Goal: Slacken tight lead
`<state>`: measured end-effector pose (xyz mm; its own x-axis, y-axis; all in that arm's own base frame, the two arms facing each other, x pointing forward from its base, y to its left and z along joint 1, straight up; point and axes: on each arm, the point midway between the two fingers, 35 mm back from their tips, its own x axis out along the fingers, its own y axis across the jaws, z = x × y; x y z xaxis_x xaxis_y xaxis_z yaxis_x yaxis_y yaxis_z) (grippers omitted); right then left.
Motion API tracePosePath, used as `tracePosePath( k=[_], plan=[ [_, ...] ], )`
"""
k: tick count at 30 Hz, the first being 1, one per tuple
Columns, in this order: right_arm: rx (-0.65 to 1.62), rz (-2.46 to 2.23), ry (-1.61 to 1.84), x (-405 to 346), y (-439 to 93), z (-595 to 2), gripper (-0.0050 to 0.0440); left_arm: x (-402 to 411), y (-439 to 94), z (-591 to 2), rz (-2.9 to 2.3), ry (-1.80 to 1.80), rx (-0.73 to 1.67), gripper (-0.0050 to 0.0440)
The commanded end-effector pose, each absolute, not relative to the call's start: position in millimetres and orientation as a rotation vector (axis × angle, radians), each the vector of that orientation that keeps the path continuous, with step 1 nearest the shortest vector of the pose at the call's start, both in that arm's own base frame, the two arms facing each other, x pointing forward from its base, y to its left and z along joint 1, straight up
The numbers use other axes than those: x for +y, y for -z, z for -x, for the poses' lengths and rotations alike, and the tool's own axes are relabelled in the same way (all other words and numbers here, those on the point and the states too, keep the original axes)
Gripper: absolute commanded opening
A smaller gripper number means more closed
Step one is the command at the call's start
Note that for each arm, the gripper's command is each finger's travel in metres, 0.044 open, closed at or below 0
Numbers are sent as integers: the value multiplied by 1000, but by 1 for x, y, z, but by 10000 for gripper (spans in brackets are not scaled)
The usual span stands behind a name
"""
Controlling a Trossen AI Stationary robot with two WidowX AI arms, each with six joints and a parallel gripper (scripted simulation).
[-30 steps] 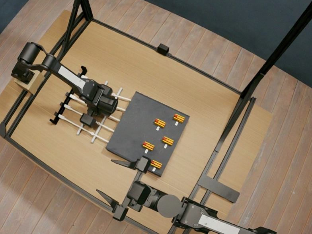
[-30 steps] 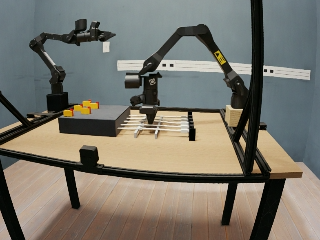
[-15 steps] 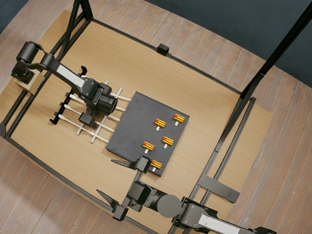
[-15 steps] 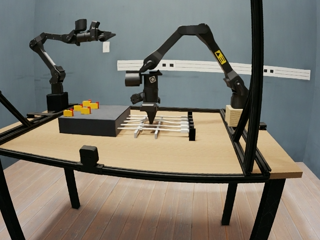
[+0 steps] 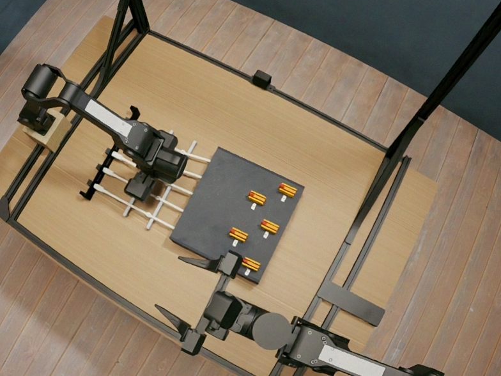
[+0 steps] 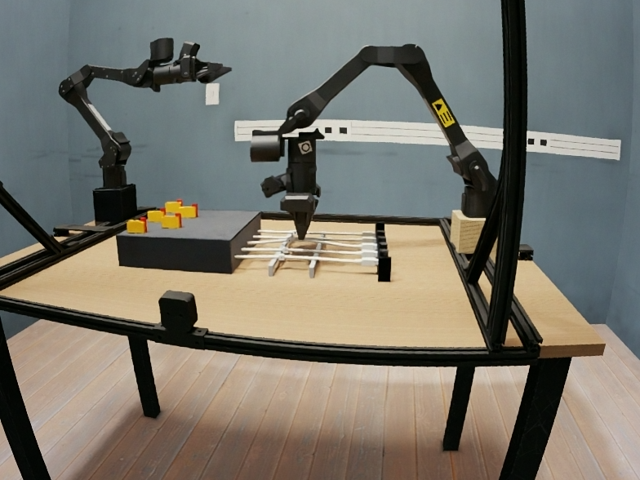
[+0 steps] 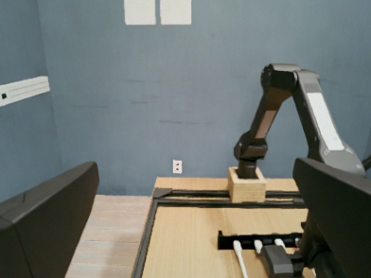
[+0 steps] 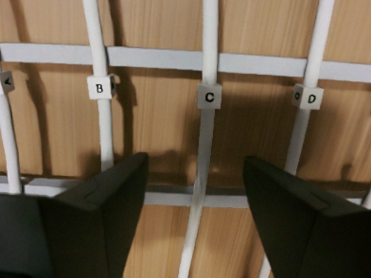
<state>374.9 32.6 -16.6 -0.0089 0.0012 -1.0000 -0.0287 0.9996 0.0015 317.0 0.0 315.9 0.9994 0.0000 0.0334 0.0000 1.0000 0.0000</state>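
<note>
Five white leads (image 5: 137,183) run from a black socket strip (image 5: 99,173) across two white cross bars to a black box (image 5: 234,208). The box carries five yellow and red handles (image 5: 256,197). In the right wrist view the leads carry letter tags: B (image 8: 100,88), C (image 8: 209,97) and D (image 8: 309,97). My right gripper (image 8: 196,164) points straight down over lead C (image 8: 203,170). Its fingers stand apart on either side of the lead and do not touch it. My left gripper (image 5: 167,282) (image 6: 221,68) is open and empty, high in the air off the box's near edge.
A black frame rail borders the table, with uprights at the corners. The right arm's base stands on a wooden block (image 5: 45,131). A small black box (image 5: 261,78) is fixed on the far rail. A flat black plate (image 5: 351,302) lies at the table's right side.
</note>
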Motion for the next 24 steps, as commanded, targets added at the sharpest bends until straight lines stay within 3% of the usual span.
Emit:
tracePosePath(
  k=[1, 16, 17, 24],
  plan=[
    [1571, 13, -13, -18, 3, -380, 209, 0, -323, -316, 0, 0, -49, 440],
    [1571, 13, -13, -18, 3, -380, 209, 0, -323, -316, 0, 0, -49, 440],
    [1571, 13, -13, -18, 53, -380, 209, 0, -323, -316, 0, 0, -49, 440],
    [1571, 13, -13, -18, 53, -380, 209, 0, -323, -316, 0, 0, -49, 440]
  ],
)
